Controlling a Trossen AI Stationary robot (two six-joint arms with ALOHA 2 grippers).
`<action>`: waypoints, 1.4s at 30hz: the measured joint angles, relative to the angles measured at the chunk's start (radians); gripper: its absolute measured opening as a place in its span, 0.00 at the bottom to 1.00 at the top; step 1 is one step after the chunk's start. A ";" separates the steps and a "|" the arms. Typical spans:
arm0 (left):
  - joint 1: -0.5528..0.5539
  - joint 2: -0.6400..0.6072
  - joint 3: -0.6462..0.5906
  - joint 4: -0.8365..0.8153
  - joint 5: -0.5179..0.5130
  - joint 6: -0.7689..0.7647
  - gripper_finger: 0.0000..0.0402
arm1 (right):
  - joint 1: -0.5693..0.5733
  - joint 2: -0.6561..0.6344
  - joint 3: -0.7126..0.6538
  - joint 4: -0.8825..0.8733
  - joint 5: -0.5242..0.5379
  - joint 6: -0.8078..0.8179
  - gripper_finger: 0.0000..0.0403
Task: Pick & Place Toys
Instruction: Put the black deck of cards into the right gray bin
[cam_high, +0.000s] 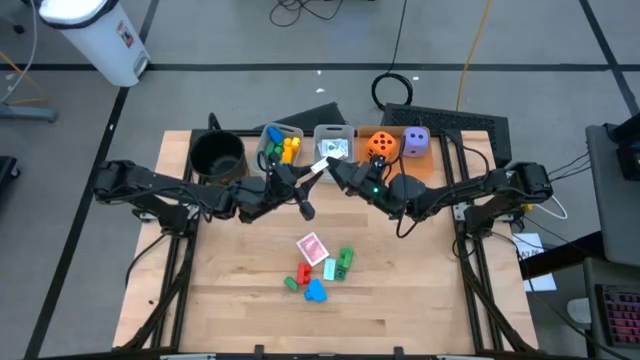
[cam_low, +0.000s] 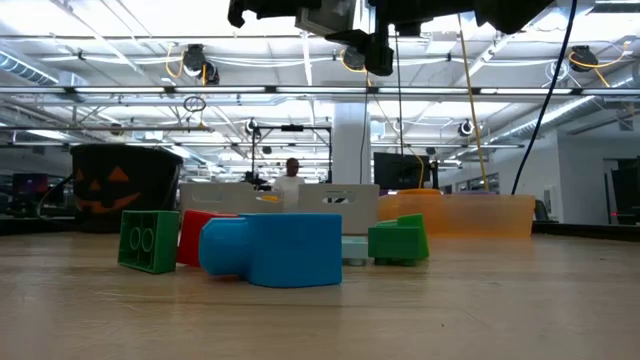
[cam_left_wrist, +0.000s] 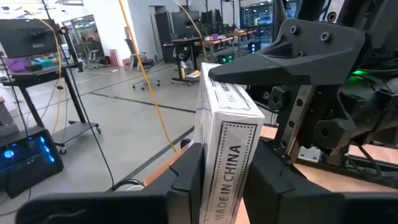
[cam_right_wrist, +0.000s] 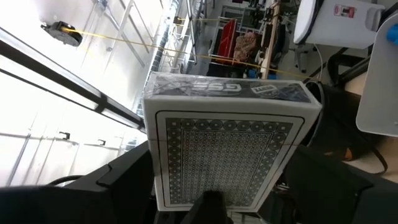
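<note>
1. Pot (cam_high: 217, 155) at the bench's (cam_high: 230, 300) far left corner; bins (cam_high: 282, 135) just right of it along the far edge, then the tray (cam_high: 420, 165).
2. Two dice (cam_high: 379, 144) side by side on the tray.
3. Card box (cam_high: 325, 165) raised above the bench before the middle bin, between left gripper (cam_high: 305, 178) and right gripper (cam_high: 338, 172).
4. Blocks (cam_high: 318, 285) and a card (cam_high: 311, 247) clustered at bench centre, nearer the front.

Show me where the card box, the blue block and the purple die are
card box (cam_left_wrist: 227, 143), left wrist view, its printed side face.
blue block (cam_low: 285, 248), low view, its front face.
purple die (cam_high: 416, 142), high view, its top face.
</note>
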 joint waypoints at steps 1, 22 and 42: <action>0.000 0.000 0.000 0.003 -0.001 0.001 0.21 | 0.000 0.000 0.000 0.000 0.000 -0.002 0.75; -0.003 -0.023 0.000 0.009 0.009 0.025 0.19 | -0.012 -0.010 0.000 0.025 -0.054 -0.162 0.82; -0.002 -0.190 0.000 -0.015 -0.052 0.058 0.19 | -0.114 -0.013 0.001 0.067 -0.393 -0.327 0.82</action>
